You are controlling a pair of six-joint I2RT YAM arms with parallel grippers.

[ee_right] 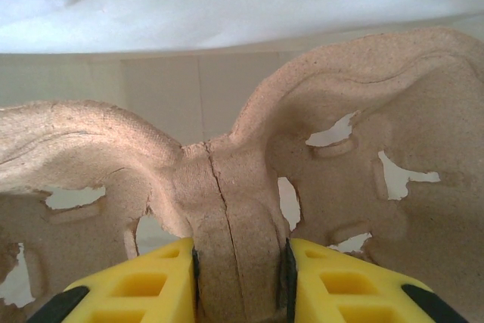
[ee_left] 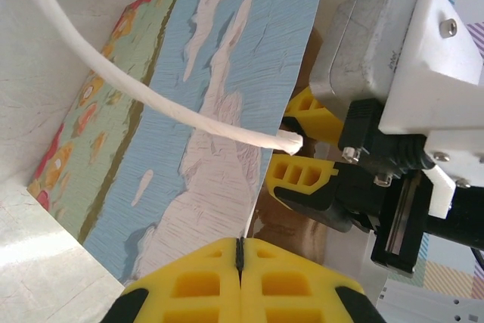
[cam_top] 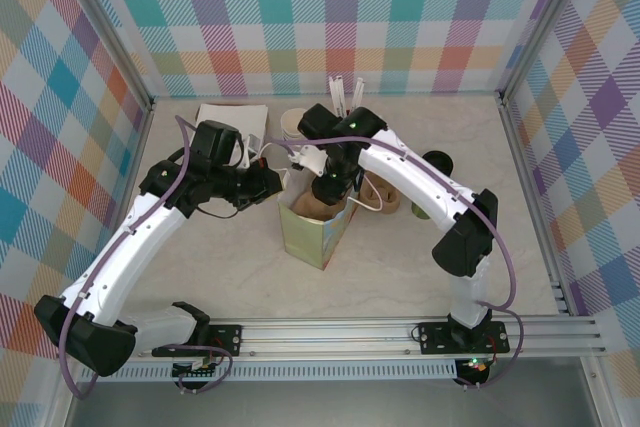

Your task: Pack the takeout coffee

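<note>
Your left pincer (ee_left: 240, 259) clenched on the paper bag (cam_top: 316, 237) rim, your right pincer (ee_right: 240, 274) grasping the pulp cup carrier (ee_right: 227, 187) over the bag mouth, takeout coffee (cam_top: 437, 160) on the desk (cam_top: 400, 272) right of the bag, partly behind your right arm

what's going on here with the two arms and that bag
The right gripper is clamped on the centre ridge of a molded pulp cup carrier, holding it at the open mouth of a printed paper bag. The left gripper is shut and appears to pinch the bag's rim, probably to steady it.
</note>
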